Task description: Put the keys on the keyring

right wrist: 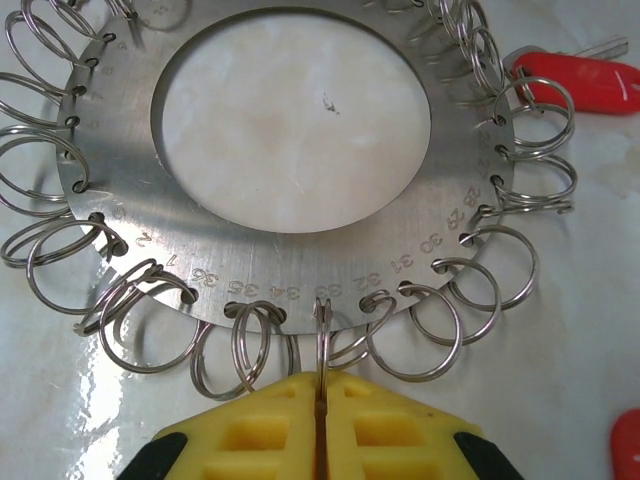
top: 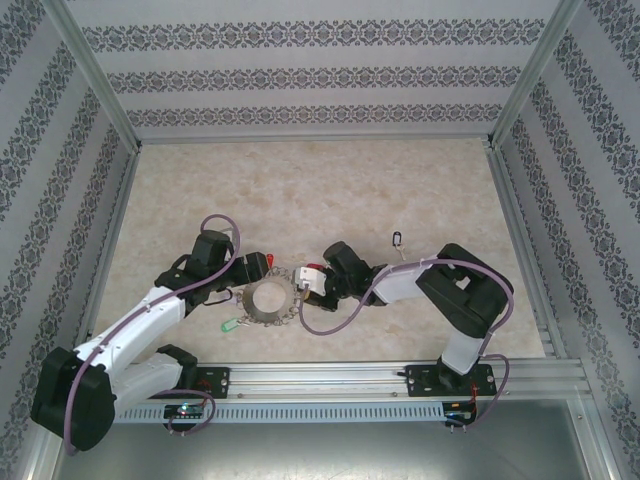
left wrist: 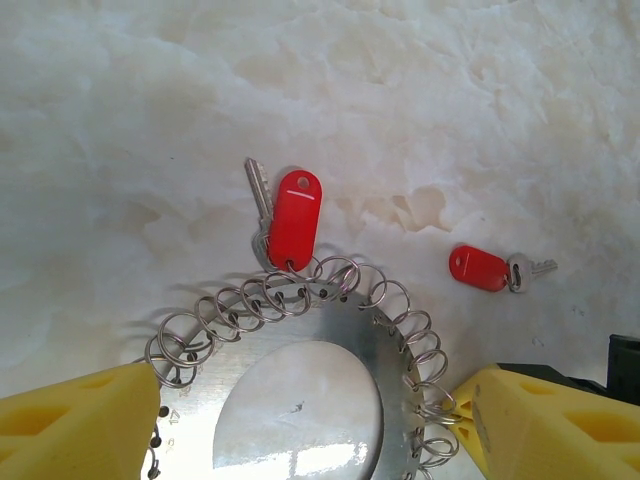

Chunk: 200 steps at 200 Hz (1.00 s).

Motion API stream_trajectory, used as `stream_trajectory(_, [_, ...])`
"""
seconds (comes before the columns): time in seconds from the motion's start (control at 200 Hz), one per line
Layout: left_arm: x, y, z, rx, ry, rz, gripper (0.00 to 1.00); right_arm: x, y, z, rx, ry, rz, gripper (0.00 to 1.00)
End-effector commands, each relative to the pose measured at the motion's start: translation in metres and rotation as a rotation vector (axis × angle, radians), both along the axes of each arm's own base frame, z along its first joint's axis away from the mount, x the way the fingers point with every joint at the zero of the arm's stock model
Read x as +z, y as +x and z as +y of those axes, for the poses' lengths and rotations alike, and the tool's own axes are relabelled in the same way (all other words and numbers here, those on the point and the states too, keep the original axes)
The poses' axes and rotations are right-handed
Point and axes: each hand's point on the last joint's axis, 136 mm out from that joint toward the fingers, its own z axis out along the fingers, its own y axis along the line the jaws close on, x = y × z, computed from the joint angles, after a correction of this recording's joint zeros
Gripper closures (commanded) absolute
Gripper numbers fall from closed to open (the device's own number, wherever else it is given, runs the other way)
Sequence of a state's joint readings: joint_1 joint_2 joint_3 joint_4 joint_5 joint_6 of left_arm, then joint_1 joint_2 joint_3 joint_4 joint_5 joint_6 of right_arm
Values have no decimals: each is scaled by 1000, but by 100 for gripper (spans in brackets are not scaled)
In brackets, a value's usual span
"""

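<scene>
The keyring [left wrist: 400,350] lies flat on the table, a grey metal disc with a wide hole and wire loops all round its rim [top: 285,311]. My left gripper [left wrist: 305,400] hovers near it, its yellow fingers [left wrist: 80,420] open and clear of the loops. My right gripper [right wrist: 320,385] is shut on one upright wire loop [right wrist: 321,335] at the rim [right wrist: 300,260]. One red-headed key [left wrist: 295,218] lies with its lower end among the loops; I cannot tell whether it is threaded on. A second red key [left wrist: 478,268] lies loose on the table just right of the ring.
A small green tag [top: 228,323] lies on the table near the ring's left front. A small dark tag [top: 397,238] sits further back right. The marbled tabletop [top: 330,190] is walled on three sides, with a metal rail [top: 330,378] along the near edge.
</scene>
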State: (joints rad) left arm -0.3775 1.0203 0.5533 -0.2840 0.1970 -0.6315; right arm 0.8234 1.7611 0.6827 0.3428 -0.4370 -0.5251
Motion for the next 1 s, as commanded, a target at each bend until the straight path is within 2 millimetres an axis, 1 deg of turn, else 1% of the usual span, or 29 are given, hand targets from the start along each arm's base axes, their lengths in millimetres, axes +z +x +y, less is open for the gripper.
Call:
stream_trajectory(0.0, [-2, -1, 6, 6, 16, -20, 17, -9, -13, -2, 32, -44, -68, 90])
stream_trajectory(0.065, [-4, -2, 8, 16, 19, -21, 17, -15, -15, -5, 21, -48, -75, 89])
stream_trajectory(0.1, [-4, -2, 8, 19, 18, -22, 17, -17, -16, -7, 10, -47, -76, 85])
stream_trajectory(0.125, [-5, -3, 9, 24, 18, -24, 17, -19, -17, -9, 8, -52, -76, 84])
stream_trajectory(0.205, [-5, -5, 13, 34, 29, -24, 17, -20, -19, -13, 11, -68, -73, 82])
stream_trajectory(0.28, [-4, -5, 16, 49, 36, -35, 17, -23, -17, -16, 5, -76, -81, 80])
stream_trajectory(0.35, [-4, -5, 19, 60, 47, -46, 17, -21, -17, -15, 5, -69, -82, 82])
stream_trajectory(0.47, [-5, -4, 23, 71, 64, -50, 17, -8, -15, -4, 10, -23, -70, 84])
stream_trajectory(0.545, [-6, -4, 23, 69, 68, -49, 17, -7, -13, -1, 16, -22, -77, 84])
stream_trajectory(0.659, [-5, -3, 23, 62, 79, -48, 16, -12, -11, -4, 1, -40, -77, 79])
stream_trajectory(0.714, [-4, -3, 22, 55, 79, -52, 17, -13, -11, -6, -8, -47, -86, 78])
stream_trajectory(0.784, [-4, -2, 23, 55, 82, -53, 16, -12, -14, -9, -4, -47, -99, 81])
stream_trajectory(0.864, [-4, -3, 22, 52, 81, -52, 16, -10, -16, -11, -5, -54, -97, 82])
stream_trajectory(0.899, [-4, -2, 22, 53, 82, -54, 16, -11, -16, -12, -9, -59, -102, 84])
stream_trajectory(0.934, [-5, -3, 22, 51, 82, -51, 16, -10, -16, -13, -10, -58, -106, 84])
stream_trajectory(0.994, [-4, -2, 22, 50, 83, -53, 16, -10, -14, -14, -15, -67, -116, 79])
